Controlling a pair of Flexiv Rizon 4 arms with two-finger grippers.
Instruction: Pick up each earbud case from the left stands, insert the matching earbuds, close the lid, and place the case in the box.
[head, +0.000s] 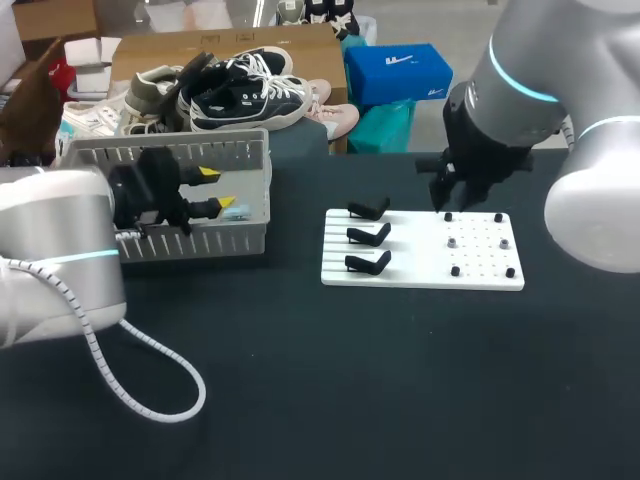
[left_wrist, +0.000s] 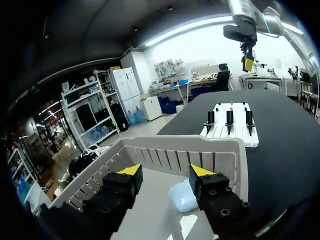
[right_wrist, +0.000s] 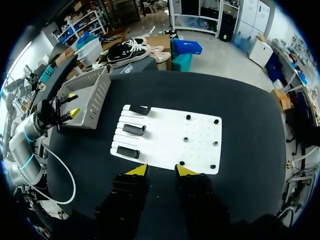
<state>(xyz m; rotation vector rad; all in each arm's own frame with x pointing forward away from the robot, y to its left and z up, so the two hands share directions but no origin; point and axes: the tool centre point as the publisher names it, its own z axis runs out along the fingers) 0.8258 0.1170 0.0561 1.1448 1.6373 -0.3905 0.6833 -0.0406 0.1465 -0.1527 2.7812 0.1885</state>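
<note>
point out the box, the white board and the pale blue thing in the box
box (head: 240, 238), head view, on its front wall
white board (head: 420, 255), head view, on a bare part near its middle
pale blue thing (left_wrist: 182, 196), left wrist view, on its middle

Your table (head: 300, 380) has a flat, matte black top that fills most of the head view. Its far edge runs straight across and its near part reaches the view's lower edge. Light falls evenly on it: shadows are soft, and the left wrist view shows a faint grey sheen.
</note>
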